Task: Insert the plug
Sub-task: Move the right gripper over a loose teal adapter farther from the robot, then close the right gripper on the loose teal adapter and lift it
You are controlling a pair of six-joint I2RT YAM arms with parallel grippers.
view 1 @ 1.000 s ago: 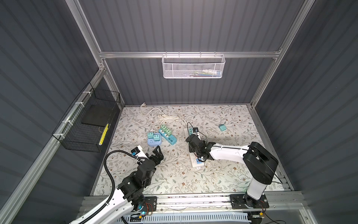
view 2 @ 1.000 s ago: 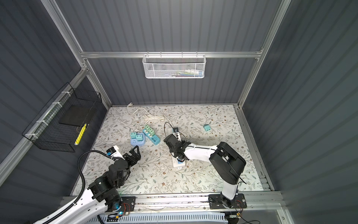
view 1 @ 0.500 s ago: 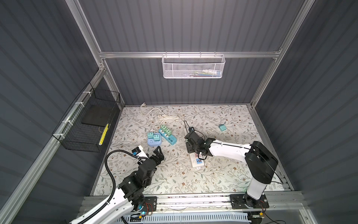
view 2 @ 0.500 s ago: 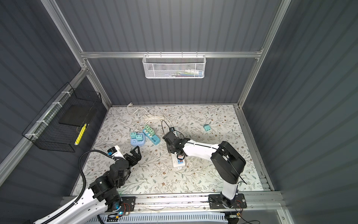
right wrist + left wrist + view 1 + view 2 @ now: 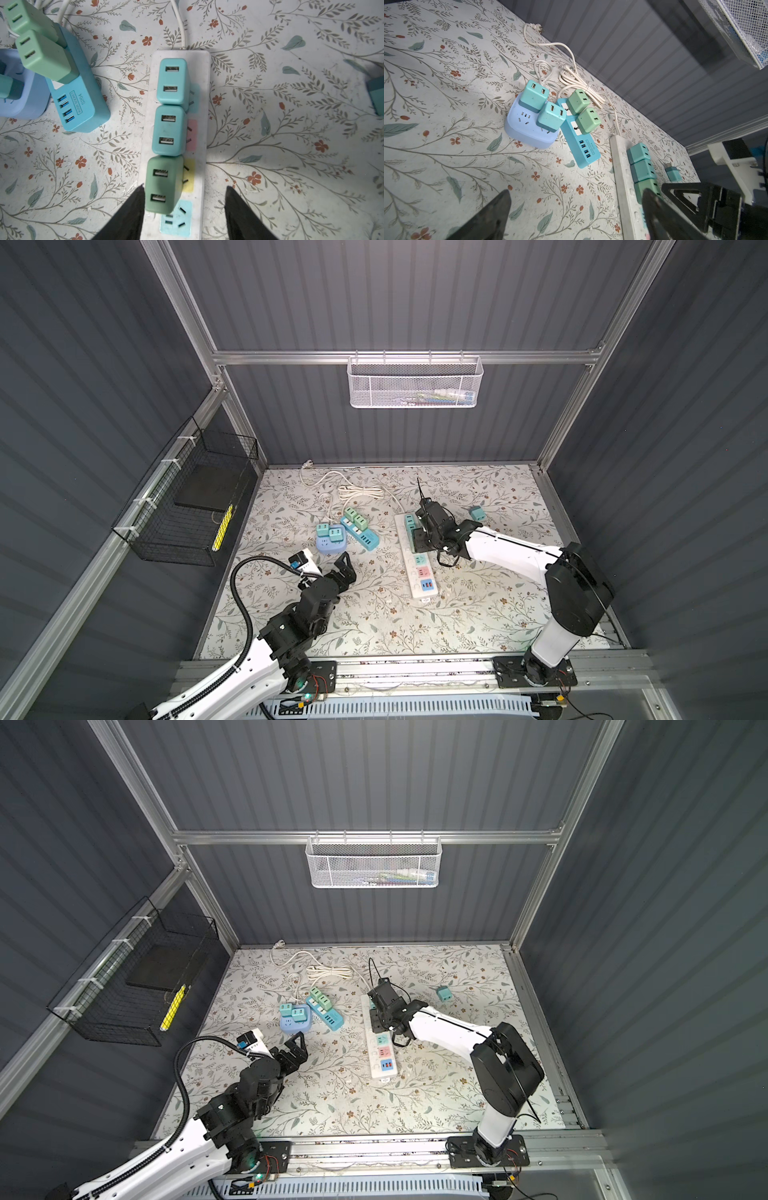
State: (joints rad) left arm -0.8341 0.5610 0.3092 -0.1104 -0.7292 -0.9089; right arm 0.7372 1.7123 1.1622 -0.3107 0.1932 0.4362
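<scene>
Inside a dark corrugated enclosure, on the floral bench (image 5: 478, 614), the green plug (image 5: 164, 185) sits in the yellow socket of the white power strip (image 5: 202, 83), third in a row after two teal adapters (image 5: 172, 81). We judge the insertion done: the plug stands square and in line with its neighbours. The right gripper (image 5: 185, 187) straddles it with jaws apart, one finger just beside it and the other well clear, holding nothing. What is left, we think, is to draw away, and perhaps to deal with the loose teal adapter (image 5: 478, 513) lying near the strip. The left gripper (image 5: 347, 565) hovers over bare bench, jaws wide and empty. We cannot see the prongs, so full seating is unconfirmed. In both top views the right gripper covers the plug, and what lies in the white mesh basket (image 5: 415, 381) is unreadable.
</scene>
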